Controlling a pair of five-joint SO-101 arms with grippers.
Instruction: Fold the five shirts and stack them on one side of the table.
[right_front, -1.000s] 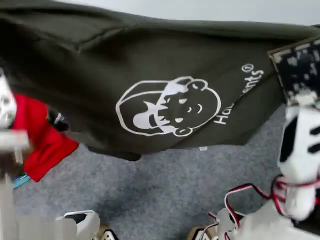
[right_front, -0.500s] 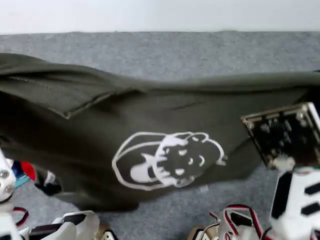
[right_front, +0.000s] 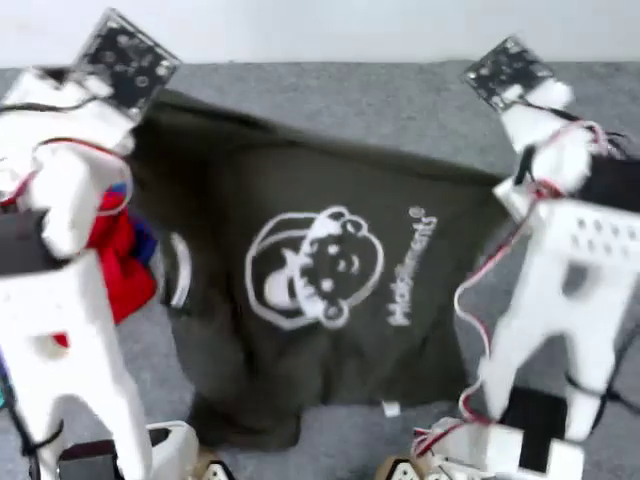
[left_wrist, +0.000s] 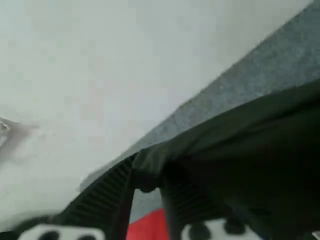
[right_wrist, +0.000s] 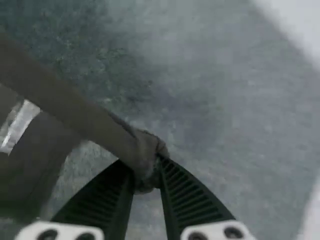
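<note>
High view: right tool (right_wrist: 146, 176) and left tool (left_wrist: 147, 186) each pinch a corner of the dark shirt (right_front: 330, 200) — best lowered evenly, with the edge between them taut.

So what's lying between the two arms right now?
In the high view, the dark green shirt spans the table from the left arm to the right arm; each arm's jaws are shut on an edge of it.
</note>
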